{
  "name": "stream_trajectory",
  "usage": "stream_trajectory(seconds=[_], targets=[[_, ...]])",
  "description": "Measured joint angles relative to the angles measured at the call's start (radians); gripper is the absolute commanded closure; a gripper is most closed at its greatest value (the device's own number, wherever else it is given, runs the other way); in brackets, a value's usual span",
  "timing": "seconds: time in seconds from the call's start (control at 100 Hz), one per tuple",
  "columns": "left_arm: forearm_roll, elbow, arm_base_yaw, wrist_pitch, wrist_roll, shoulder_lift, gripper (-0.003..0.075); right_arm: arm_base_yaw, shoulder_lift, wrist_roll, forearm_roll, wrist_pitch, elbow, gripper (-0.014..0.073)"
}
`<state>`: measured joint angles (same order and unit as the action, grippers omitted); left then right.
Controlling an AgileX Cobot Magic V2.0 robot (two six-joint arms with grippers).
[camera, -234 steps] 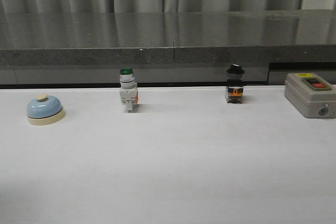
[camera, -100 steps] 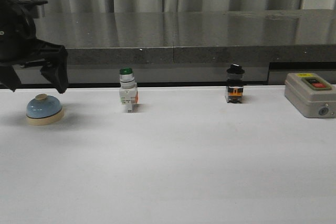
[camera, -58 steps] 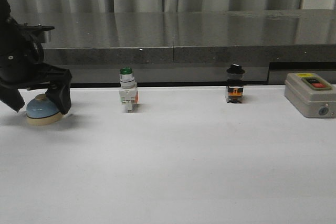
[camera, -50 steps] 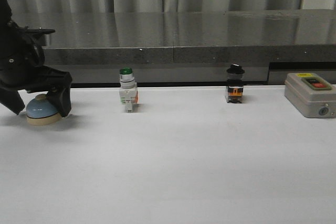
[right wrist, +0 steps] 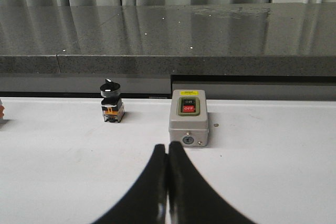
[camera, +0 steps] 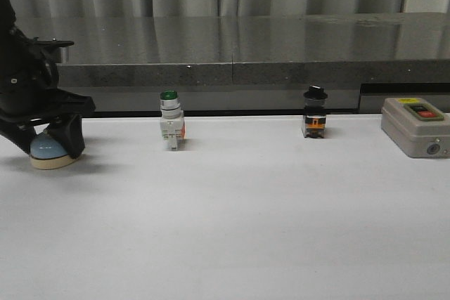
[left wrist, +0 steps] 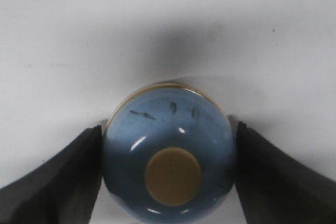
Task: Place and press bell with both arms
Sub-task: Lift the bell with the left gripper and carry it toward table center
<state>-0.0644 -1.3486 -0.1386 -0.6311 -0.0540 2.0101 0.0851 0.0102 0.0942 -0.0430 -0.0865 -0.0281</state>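
Note:
The light-blue bell with its cream base sits on the white table at the far left. My left gripper is down over it, one finger on each side. In the left wrist view the bell fills the gap and both black fingers touch the dome's sides, so the gripper is shut on the bell. The cream knob faces the camera. My right gripper is shut and empty, raised well above the table in front of the grey box. It does not show in the front view.
A green-capped white push-button stands right of the bell. A black-knobbed switch stands right of centre and also shows in the right wrist view. A grey box with buttons sits far right. A dark stone ledge runs along the back.
My left arm came in from above, lowered over the bell and closed its fingers onto it. The bell shifted slightly left.

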Motion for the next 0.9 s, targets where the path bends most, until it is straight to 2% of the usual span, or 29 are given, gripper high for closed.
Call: stream_trajectory(seconds=[0.34, 0.49, 0.76, 0.9], targets=[[-0.011, 0.000, -0.001, -0.188, 0.000, -0.169, 0.0503, 0.000, 0.000, 0.000, 0.000, 0.000, 0.000, 0.0658], [-0.013, 0.000, -0.035, -0.240, 0.000, -0.251, 0.0503, 0.000, 0.000, 0.000, 0.000, 0.000, 0.000, 0.0658], [-0.017, 0.000, -0.213, -0.251, 0.000, -0.284, 0.0503, 0.000, 0.000, 0.000, 0.000, 0.000, 0.000, 0.0658], [-0.021, 0.000, -0.330, -0.208, 0.000, -0.251, 0.0503, 0.000, 0.000, 0.000, 0.000, 0.000, 0.000, 0.0658]])
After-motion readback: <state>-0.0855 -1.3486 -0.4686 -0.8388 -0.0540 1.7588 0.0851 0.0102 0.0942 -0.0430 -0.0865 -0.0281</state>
